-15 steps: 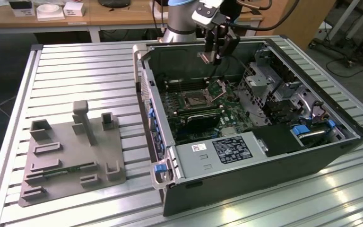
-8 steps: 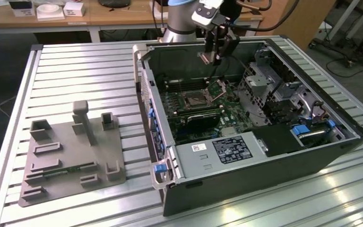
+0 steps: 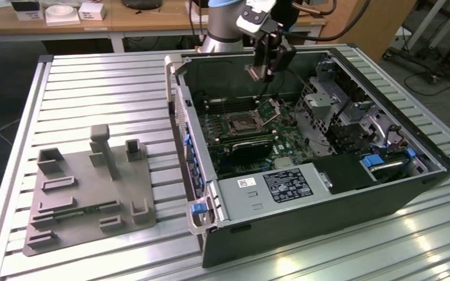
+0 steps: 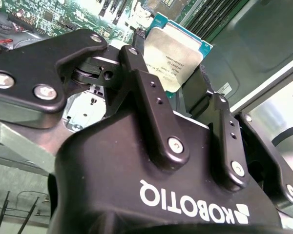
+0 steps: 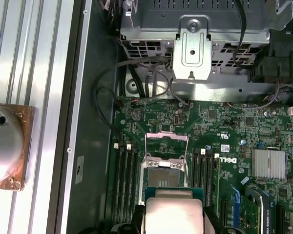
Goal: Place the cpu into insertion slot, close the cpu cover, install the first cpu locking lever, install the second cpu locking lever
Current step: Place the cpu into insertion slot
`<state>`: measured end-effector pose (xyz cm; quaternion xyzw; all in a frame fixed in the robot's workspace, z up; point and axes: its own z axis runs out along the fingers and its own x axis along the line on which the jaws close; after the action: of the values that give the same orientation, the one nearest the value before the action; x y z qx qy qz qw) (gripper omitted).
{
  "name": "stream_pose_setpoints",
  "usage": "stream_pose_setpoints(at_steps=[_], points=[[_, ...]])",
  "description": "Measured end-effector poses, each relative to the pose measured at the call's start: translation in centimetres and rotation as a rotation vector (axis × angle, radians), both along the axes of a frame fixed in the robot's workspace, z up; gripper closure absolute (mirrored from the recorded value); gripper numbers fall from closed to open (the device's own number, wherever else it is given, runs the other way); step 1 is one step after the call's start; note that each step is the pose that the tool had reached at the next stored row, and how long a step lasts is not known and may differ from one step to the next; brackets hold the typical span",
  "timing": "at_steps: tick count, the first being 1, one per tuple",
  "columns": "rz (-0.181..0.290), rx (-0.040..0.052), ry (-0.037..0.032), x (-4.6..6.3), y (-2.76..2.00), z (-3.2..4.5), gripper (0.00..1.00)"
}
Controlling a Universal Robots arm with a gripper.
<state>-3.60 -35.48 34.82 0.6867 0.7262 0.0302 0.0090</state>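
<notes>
One pincer (image 4: 168, 61) clamped on flat silvery-grey square cpu (image 4: 178, 51) | dark square metal-framed insertion slot (image 5: 164, 171) lies beneath it, well apart | thin silvery hinged cpu cover (image 5: 166, 137) raised

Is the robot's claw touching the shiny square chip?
Touching. In the second wrist view the gripper has its black fingers pressed against opposite edges of the cpu, one on each side, with no gap visible.

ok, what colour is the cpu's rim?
Blue-green, round a silvery top; cpu clearest in the second wrist view.
</notes>
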Motion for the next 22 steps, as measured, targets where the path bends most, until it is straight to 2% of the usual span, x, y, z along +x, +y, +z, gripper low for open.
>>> stream_pose_setpoints(at_steps=[5, 12, 22], points=[[-0.006, -0.0002, 0.0000, 0.00, 0.00, -0.53, 0.46], [-0.073, -0.0001, 0.0001, 0.00, 0.01, -0.92, 0.46], [-0.076, -0.0001, 0.0001, 0.00, 0.01, -1.08, 0.46]])
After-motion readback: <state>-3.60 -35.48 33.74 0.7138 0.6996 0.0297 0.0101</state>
